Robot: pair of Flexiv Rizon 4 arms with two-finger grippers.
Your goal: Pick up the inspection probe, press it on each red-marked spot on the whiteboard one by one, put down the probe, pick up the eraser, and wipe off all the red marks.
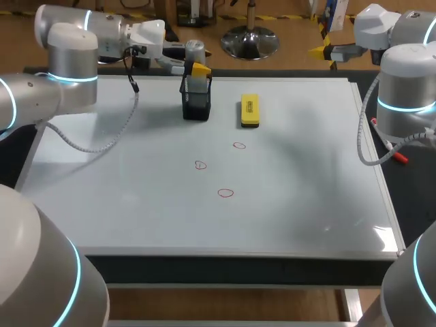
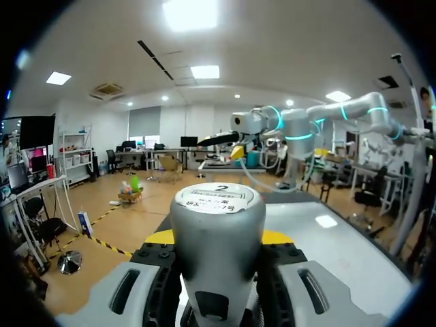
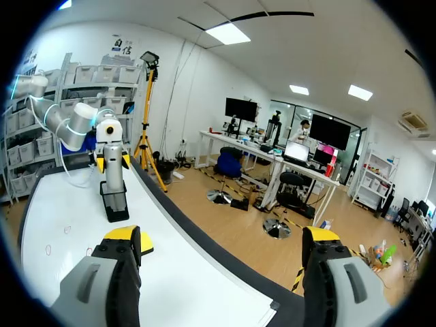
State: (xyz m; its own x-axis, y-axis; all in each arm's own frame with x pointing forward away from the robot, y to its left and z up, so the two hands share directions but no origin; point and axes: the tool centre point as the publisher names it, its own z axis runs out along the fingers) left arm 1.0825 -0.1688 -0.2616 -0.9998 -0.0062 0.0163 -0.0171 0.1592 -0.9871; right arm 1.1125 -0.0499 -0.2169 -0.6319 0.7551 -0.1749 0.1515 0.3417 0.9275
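Note:
The inspection probe (image 1: 195, 49), a grey cylinder, stands upright in a black holder (image 1: 196, 102) at the back of the whiteboard (image 1: 136, 197). My left gripper (image 1: 197, 69) is shut on it; in the left wrist view the probe (image 2: 216, 204) fills the gap of the gripper (image 2: 218, 240), both yellow tips against its sides. The yellow eraser (image 1: 250, 110) lies right of the holder. Three red marks (image 1: 238, 145) (image 1: 199, 165) (image 1: 225, 193) sit mid-board. My right gripper (image 3: 221, 238) hangs open and empty past the board's back right corner (image 1: 338, 52).
A red pen (image 1: 398, 157) lies off the board's right edge. In the right wrist view the holder (image 3: 114, 202) and probe (image 3: 112, 157) stand far ahead of the right gripper, with the eraser (image 3: 146, 242) nearer to it.

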